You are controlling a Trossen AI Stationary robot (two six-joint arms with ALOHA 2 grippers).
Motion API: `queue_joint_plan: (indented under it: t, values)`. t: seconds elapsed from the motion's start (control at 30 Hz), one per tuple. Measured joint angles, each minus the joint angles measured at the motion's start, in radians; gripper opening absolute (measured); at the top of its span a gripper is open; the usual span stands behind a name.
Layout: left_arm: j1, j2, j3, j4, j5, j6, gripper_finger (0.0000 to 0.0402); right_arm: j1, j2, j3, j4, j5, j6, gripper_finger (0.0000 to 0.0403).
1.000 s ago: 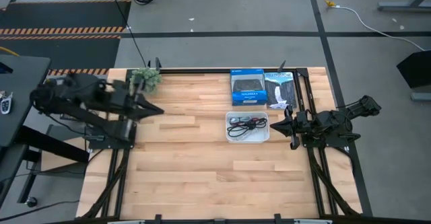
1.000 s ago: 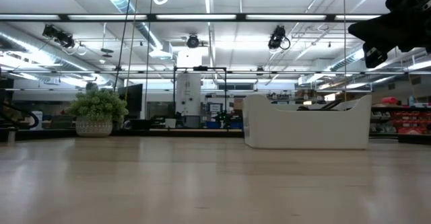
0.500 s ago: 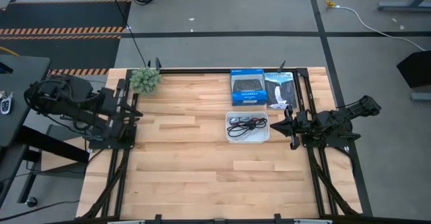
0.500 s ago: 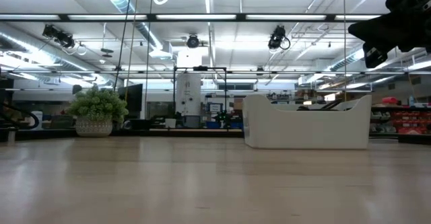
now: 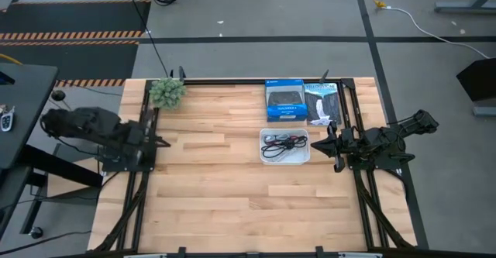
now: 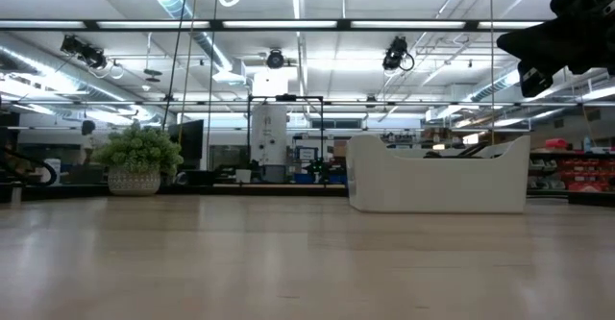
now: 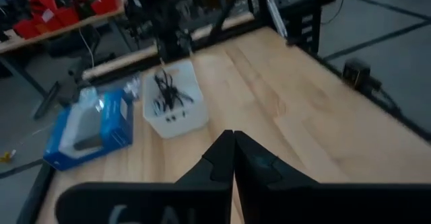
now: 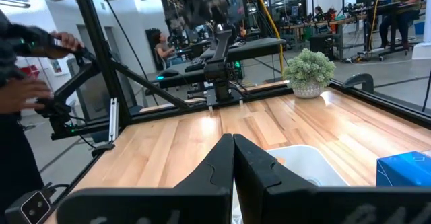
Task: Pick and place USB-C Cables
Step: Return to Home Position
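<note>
The USB-C cables [image 5: 283,143] lie as a dark tangle inside the white tray [image 5: 266,159] on the right half of the table. I cannot tell their separate colours. In the left wrist view the cables [image 7: 165,93] show in the tray [image 7: 176,120]. My left gripper [image 5: 165,142] is shut at the table's left edge, far from the tray; its shut fingers meet in its wrist view [image 7: 234,138]. My right gripper [image 5: 325,143] is shut just right of the tray, level with it, and touches nothing [image 8: 234,140].
A blue retail box [image 5: 284,101] and a flat book [image 5: 322,103] lie behind the tray at the far edge. A potted green clump [image 5: 167,92] stands at the far left corner. In the right wrist view a person [image 8: 17,89] stands beyond the table's edge. Bare wood spans the table's middle and near side.
My left arm has drawn back from over the table near the green clump toward the table's left edge, folding in over its base. The right arm, the tray and the cables have kept still.
</note>
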Motion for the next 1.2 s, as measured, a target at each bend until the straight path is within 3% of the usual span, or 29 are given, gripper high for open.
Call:
queue_joint_plan:
  t: [0.13,0.47,0.7,0.8,0.97,1.2]
  values:
    - [-0.004,-0.086,-0.171,0.078,0.000,0.005,0.0019,0.000,0.000,0.000,0.000,0.000,0.000,0.0014]
    - [-0.008,-0.220,-0.532,0.750,0.000,0.261,0.0020,0.000,0.000,0.000,0.000,0.000,0.000,0.0014]
    - [-0.007,-0.261,-0.727,0.961,0.000,0.278,0.0020,0.000,0.000,0.000,0.000,0.000,0.000,0.0014]
    - [-0.007,-0.275,-0.762,0.994,0.000,0.281,0.0020,0.000,0.000,0.000,0.000,0.000,0.000,0.0014]
    - [-0.007,-0.318,-0.766,0.854,-0.010,0.283,0.0020,0.000,0.000,0.000,0.000,0.000,0.000,0.0014]
    - [-0.007,-0.337,-0.766,0.803,-0.011,0.283,0.0019,0.000,0.000,0.000,0.000,0.000,0.000,0.0014]
